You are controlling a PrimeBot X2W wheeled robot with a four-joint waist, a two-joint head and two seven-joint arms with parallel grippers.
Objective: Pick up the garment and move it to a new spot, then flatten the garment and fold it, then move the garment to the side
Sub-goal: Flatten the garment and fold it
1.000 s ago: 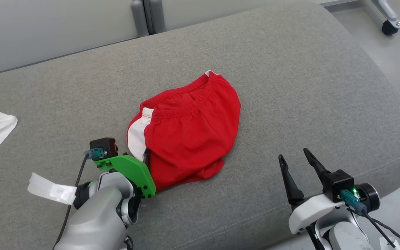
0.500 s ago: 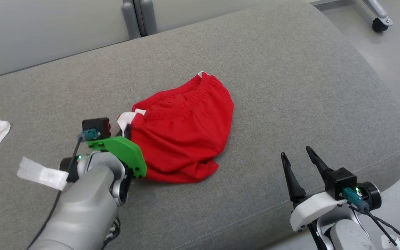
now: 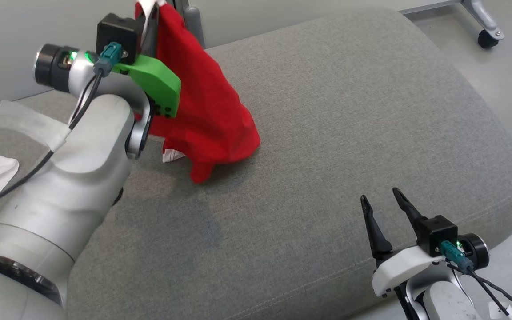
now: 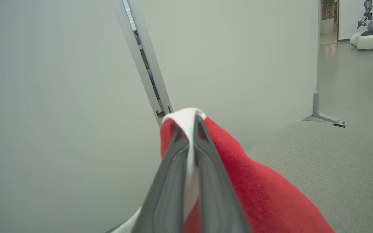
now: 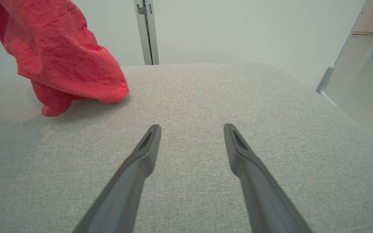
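Aloft, left pincer (image 4: 188, 120) tight on garment (image 4: 254, 181).

- Garment (image 3: 207, 106): soft red cloth, matt, with a white cloth band.
- Sofa cushion (image 3: 349, 133): grey woven fabric, coarse and matt.
- Left gripper (image 4: 191, 120): dark fingers, matt plastic by the look, smooth.
- Green bracket (image 3: 158, 82): matt plastic.
- Left forearm (image 3: 82, 169): pale, smooth shell with a slight sheen.

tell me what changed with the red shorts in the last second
The left gripper, shut on the shorts at their white trim, raised them off the cushion; they now hang from it, lowest fold near the cushion. The right gripper stayed open, low at the cushion's front edge.
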